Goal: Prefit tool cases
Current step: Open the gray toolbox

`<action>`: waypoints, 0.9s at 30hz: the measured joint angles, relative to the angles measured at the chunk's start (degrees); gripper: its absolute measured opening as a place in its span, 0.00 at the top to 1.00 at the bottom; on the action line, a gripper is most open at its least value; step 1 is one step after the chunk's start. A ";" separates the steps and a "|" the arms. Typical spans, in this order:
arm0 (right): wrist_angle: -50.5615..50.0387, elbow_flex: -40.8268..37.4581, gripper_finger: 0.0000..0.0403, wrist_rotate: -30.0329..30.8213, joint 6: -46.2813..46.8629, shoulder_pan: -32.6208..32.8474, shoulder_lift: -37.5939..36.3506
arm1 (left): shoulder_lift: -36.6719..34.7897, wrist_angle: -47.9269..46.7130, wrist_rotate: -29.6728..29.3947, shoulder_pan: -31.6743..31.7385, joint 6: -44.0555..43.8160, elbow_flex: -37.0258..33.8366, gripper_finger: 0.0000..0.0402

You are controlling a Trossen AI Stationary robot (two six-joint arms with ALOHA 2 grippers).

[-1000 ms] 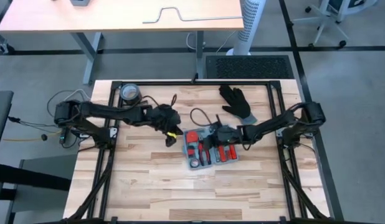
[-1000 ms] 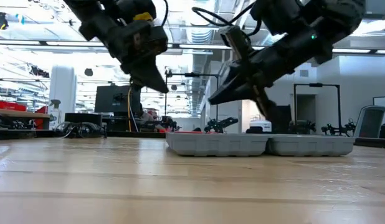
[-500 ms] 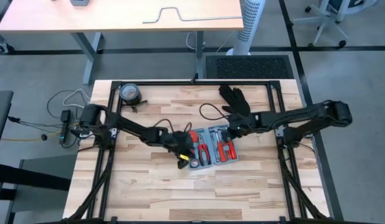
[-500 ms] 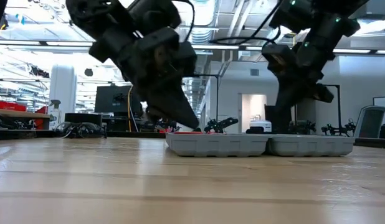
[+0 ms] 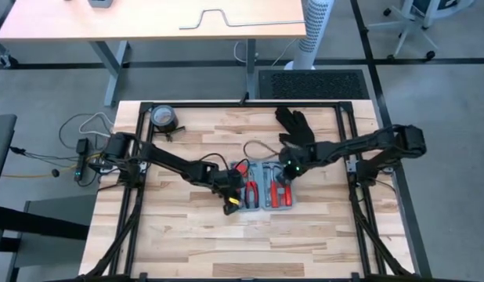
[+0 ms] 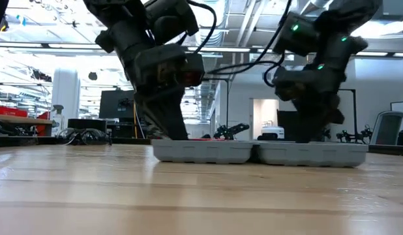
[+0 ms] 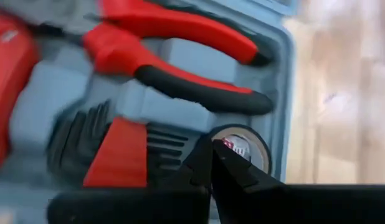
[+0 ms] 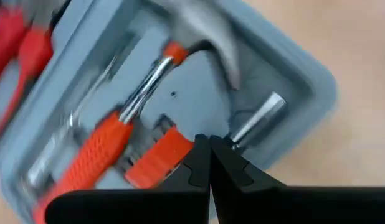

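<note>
The flat light-blue plastic tool case (image 5: 264, 186) lies open mid-way on the wooden tabletop (image 5: 187, 235), holding red-handled pliers (image 7: 180, 56) and a hammer (image 8: 149, 87); the left gripper (image 5: 234, 196) presses its left edge, jaws closed and empty; the right gripper (image 5: 287, 171) sits over its right half, jaws likewise closed, gripping nothing.

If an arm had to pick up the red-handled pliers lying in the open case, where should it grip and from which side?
Probably across both handles of the pliers near mid-length, coming straight down from above. They lie flat in a moulded slot of the tool case, so the slot walls block a sideways approach. The handles are narrow and lie close together there, so they would likely fit between the fingers of the left gripper, now shut beside them.
</note>
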 joint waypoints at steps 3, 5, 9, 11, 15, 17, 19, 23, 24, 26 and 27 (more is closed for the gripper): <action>0.32 -0.11 0.97 -2.56 2.57 4.50 -0.47 | 0.00 -0.42 -2.40 1.94 2.67 0.00 1.00; 1.37 -0.20 0.97 -3.64 5.13 8.06 -0.42 | 0.07 0.32 -5.84 3.64 4.24 0.00 1.00; 5.15 -0.18 0.97 -1.58 11.39 15.61 -1.07 | -0.88 1.04 -8.08 6.82 4.89 0.15 1.00; 5.57 -0.19 0.97 1.91 14.28 18.58 -2.82 | -3.02 0.91 -8.61 7.08 4.75 0.36 1.00; 1.26 -0.13 0.97 9.02 17.14 21.12 -7.95 | -8.69 -0.28 -11.22 5.79 3.13 0.79 1.00; -3.21 -0.07 0.97 12.10 17.63 20.84 -10.87 | -10.18 -1.23 -12.99 4.24 1.68 0.71 1.00; -7.76 -0.08 0.97 14.62 17.17 19.04 -13.21 | -10.95 -1.34 -15.01 2.13 -0.45 0.68 1.00; -11.29 -1.33 0.97 14.58 12.68 13.48 -15.82 | -8.81 0.62 -18.95 -1.43 -4.79 0.72 1.00; -11.30 -2.16 0.97 14.40 12.04 12.07 -16.22 | -7.54 2.09 -19.21 -2.09 -5.60 0.71 1.00; -11.24 -4.12 0.97 14.19 11.76 9.23 -16.93 | -4.70 4.74 -19.33 -2.96 -7.54 0.68 1.00; -10.96 -5.23 0.97 13.50 11.74 7.90 -17.39 | -3.45 6.39 -19.35 -3.27 -8.79 0.70 1.00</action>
